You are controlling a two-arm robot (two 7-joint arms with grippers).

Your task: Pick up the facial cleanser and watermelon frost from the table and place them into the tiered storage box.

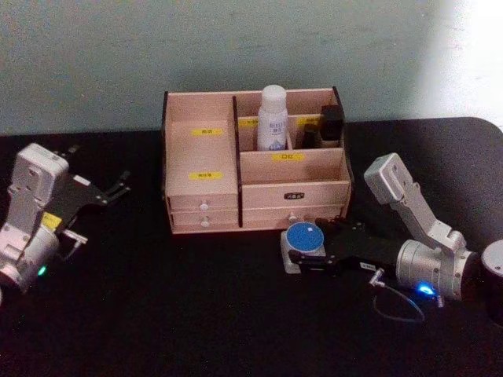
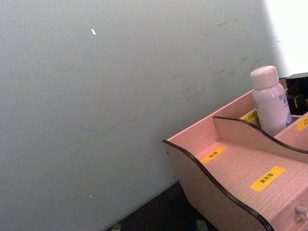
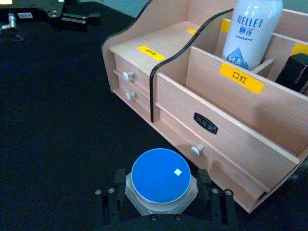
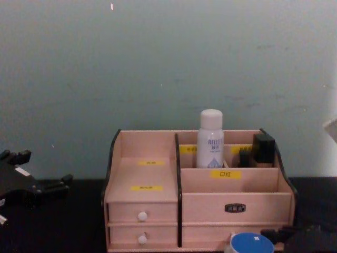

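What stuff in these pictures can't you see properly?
- White bottle: lower part hidden behind the tiered storage box's compartment walls, head and chest views.
- Drawers: shut, insides hidden.
- Dark thing in the back right compartment: half behind a divider, head view; cannot tell what it is.
- Blue-lidded jar: cut off by the chest view's bottom edge; right gripper hides part of its sides, right wrist view.
- Yellow labels: writing too small, head view.

Bare left tier [image 1: 206, 153] — white bottle [image 1: 273, 118] beside
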